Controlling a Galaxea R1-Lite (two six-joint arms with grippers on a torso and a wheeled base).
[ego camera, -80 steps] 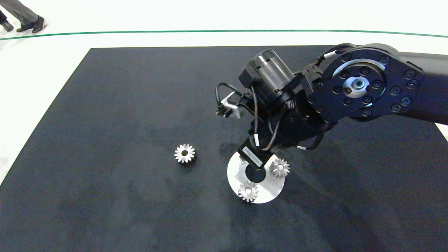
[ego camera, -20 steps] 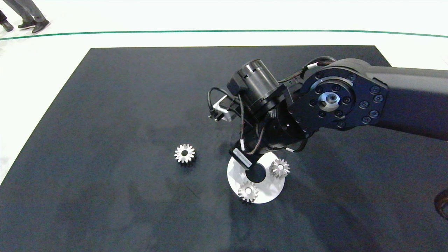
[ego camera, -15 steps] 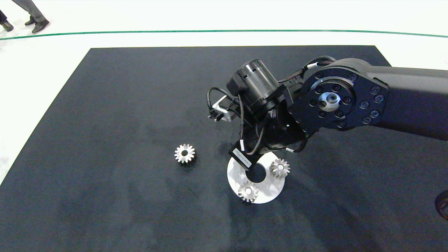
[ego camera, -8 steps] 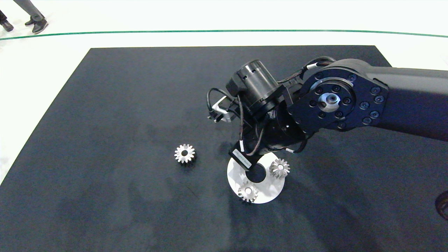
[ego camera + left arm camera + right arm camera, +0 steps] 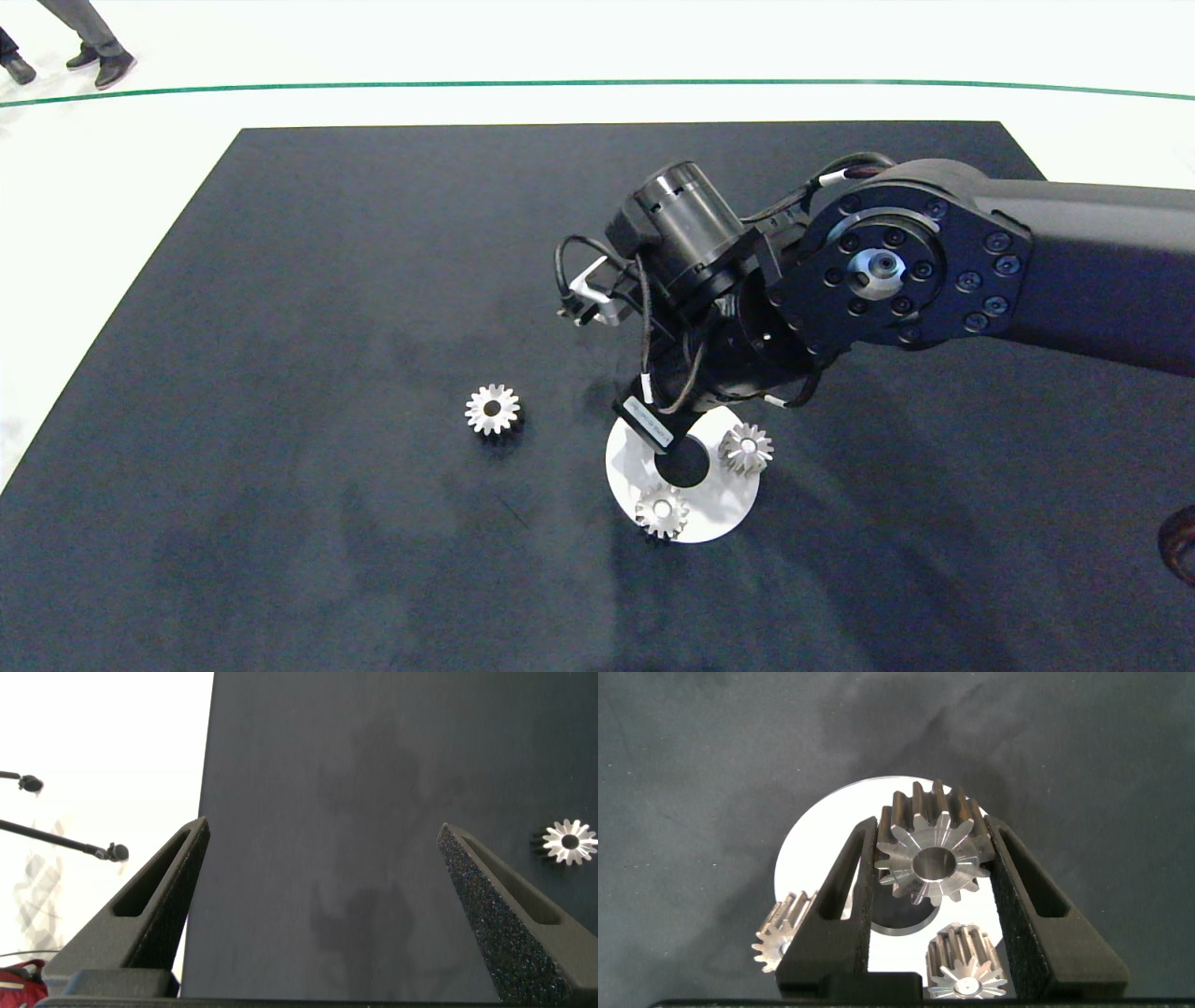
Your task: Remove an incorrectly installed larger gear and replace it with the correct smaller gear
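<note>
In the right wrist view the larger gear (image 5: 929, 863), silver with chunky teeth, sits between my right gripper's (image 5: 931, 826) fingers, which press on its teeth from both sides. It is over the white round plate (image 5: 822, 831); whether it is lifted off the plate I cannot tell. In the head view the right arm (image 5: 728, 317) hides this gear and the fingers. The smaller gear (image 5: 492, 409), star-faced with a dark centre hole, lies alone on the black mat, left of the plate (image 5: 719, 509). It also shows in the left wrist view as the smaller gear (image 5: 568, 841). My left gripper (image 5: 322, 826) hangs open over the mat's left edge.
Two more silver gears (image 5: 662, 511) (image 5: 746, 448) stand on the plate, close beside the gripped one. The black mat (image 5: 327, 280) lies on a white floor. A person's shoes (image 5: 112, 65) show at the far left. A dark object (image 5: 1178, 546) sits at the right edge.
Since the earliest frame the right arm has shifted left and down over the plate. In the last second it has barely moved. The person's feet have shifted a little.
</note>
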